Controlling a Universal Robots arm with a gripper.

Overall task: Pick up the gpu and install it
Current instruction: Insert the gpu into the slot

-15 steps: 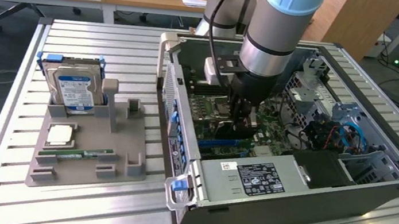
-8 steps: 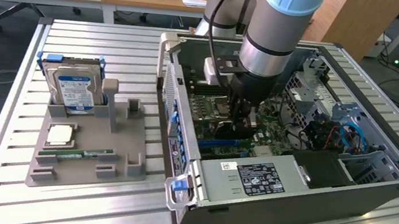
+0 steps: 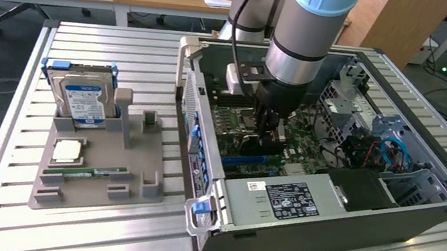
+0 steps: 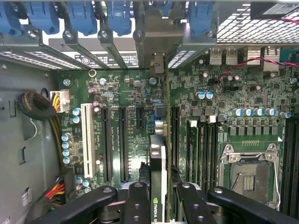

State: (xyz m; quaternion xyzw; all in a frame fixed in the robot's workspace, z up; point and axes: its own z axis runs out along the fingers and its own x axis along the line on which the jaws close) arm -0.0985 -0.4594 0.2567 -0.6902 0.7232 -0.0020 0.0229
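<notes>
The slatted alu table (image 3: 105, 233) carries an open PC case (image 3: 321, 242) on the exterior view's right, w/ a grey parts tray (image 3: 94, 189) on the exterior view's left. In the tray a hard drive (image 3: 83, 104) is stood upright at the far end; a memory stick (image 3: 83, 174) is laid nearer. No card is seen in the tray.

The UR arm (image 3: 310, 26) is reached down into the case, over the motherboard (image 4: 224, 93). The gripper (image 4: 159, 198) is clamped on the gpu (image 4: 158, 156), one finger on each face. The card is held edge-on, running toward the rear slot openings and the blue retainer clips (image 4: 84, 16), just beside a long black expansion slot (image 4: 174, 140).

Step in hand, as judged: install phase, pick-up done. Whether the card's edge connector has entered a slot cannot be told.

Seating calls for the bottom edge to be lined up square w/ the slot, the end bracket matched to a rear opening, and pressure applied straight down, w/o tilt.
</notes>
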